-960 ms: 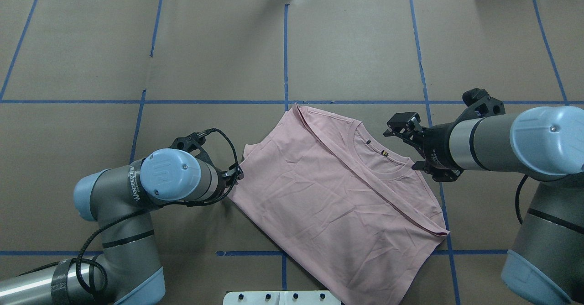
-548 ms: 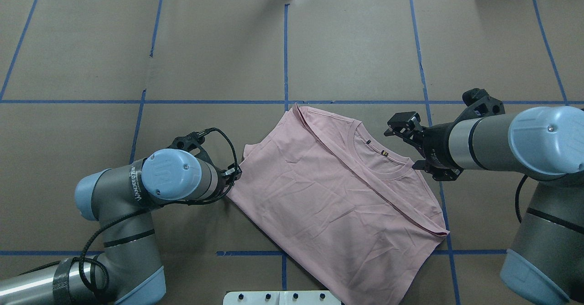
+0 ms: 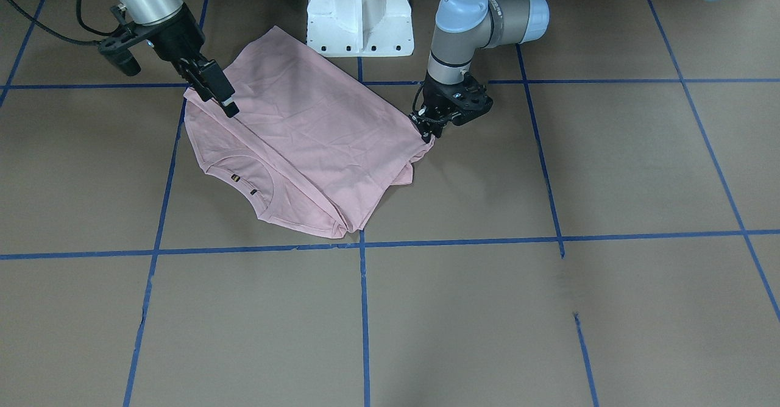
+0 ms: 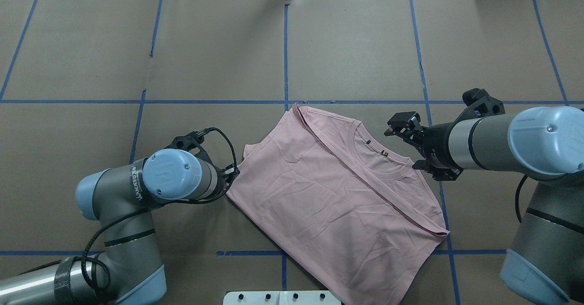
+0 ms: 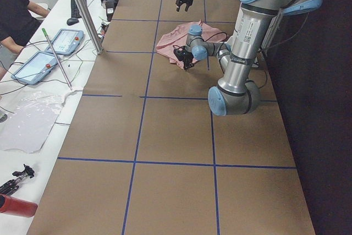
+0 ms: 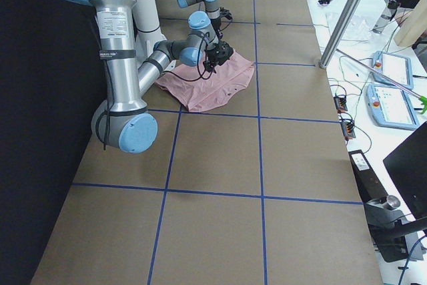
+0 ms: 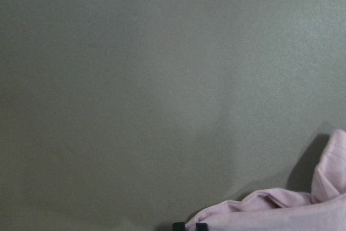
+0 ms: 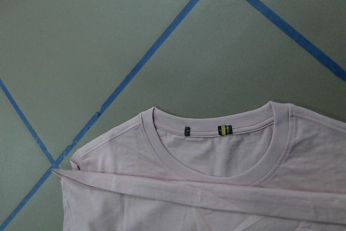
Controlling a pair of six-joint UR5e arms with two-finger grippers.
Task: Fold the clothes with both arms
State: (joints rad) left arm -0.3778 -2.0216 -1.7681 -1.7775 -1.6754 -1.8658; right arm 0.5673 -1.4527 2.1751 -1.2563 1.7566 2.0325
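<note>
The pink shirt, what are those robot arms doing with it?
Two robot arms are folding a pink T-shirt on a table covered in brown paper. The shirt lies flat with one side already folded over and its collar showing. The left gripper is down at one corner of the shirt, right against the cloth, though I can't tell if it is pinching it. The right gripper hangs well above the opposite edge, on the collar's side, with nothing visibly in its grip.
</note>
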